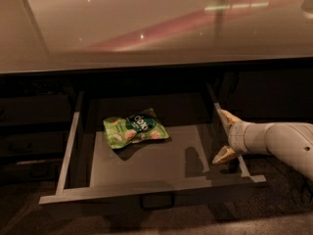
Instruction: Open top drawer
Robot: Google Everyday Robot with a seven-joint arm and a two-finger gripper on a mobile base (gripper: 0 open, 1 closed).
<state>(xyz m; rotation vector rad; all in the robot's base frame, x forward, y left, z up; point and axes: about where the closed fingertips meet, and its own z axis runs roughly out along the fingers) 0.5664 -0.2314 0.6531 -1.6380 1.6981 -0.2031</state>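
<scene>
In the camera view, the top drawer (146, 189) was seen pulled well out beneath the glossy worktop (146, 28), its small dark handle (157, 201) centred on the front. A green snack bag (134, 129) was found lying in the grey tray, left of the middle. The gripper (226, 136) was held at the drawer's right side wall, the jaws spread wide apart. That wall seemingly lay between them, but contact could not be made out. The pale arm (281, 142) was seen reaching in from the right.
</scene>
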